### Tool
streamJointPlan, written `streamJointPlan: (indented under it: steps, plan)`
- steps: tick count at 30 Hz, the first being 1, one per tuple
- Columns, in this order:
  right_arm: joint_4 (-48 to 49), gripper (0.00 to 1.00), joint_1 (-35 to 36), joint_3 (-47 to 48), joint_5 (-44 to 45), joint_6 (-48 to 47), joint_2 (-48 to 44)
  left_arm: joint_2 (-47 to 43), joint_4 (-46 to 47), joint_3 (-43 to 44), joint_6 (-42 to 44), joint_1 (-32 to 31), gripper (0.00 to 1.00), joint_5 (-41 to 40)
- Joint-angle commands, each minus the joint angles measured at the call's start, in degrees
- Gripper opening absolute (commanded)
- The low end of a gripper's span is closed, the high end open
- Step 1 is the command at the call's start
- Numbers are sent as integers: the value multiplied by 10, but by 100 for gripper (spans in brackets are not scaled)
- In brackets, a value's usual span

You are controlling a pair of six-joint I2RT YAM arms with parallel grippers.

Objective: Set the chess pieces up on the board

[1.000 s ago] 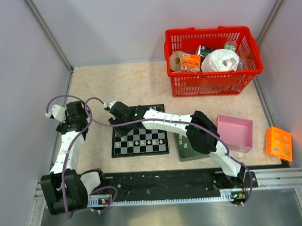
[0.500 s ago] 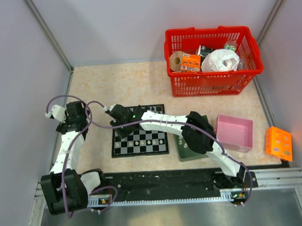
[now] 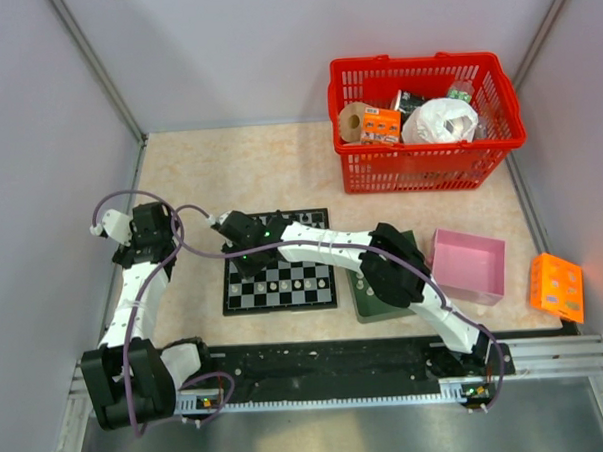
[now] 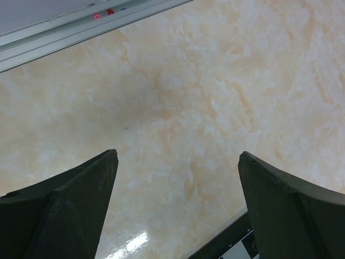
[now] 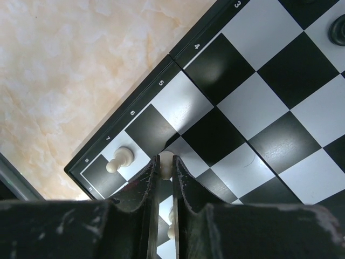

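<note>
The right pincer (image 5: pixel 165 160) is squeezed shut on a little white piece (image 5: pixel 166 156), with one finger on each side of it. Only the round top of the piece peeks out. The fingers hide the rest, so I cannot tell which piece it is or which way it leans. It is on the board (image 5: pixel 253 108), near the corner.

Just left of the pincer, a white pawn (image 5: pixel 119 160) stands on its foot on the white square next to the black corner square. In the wrist view its head points down and to the left. Far up and right of the pincer, a black piece (image 5: pixel 338 28) is cut off by the picture edge. Some pale bits (image 5: pixel 171 216) show in the slit between the fingers, too hidden to name.

The left pincer (image 4: pixel 177 155) is wide open with nothing in it, over the bare table (image 4: pixel 188 91). Below its right finger a dark corner (image 4: pixel 232 245) pokes in, cut off too much to name.
</note>
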Motion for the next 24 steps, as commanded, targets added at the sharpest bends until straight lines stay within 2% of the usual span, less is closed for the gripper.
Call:
streamJointPlan:
  steps: [1, 16, 24]
  plan:
    - [7, 10, 1, 4, -9, -4, -17, -15, 17, 7, 1, 3, 99, -1]
    - [19, 9, 20, -78, 5, 8, -67, -14, 20, 5, -1, 3, 99, 5]
    - [29, 9, 24, -84, -8, 12, -68, -16, 19, 6, -2, 3, 99, 6]
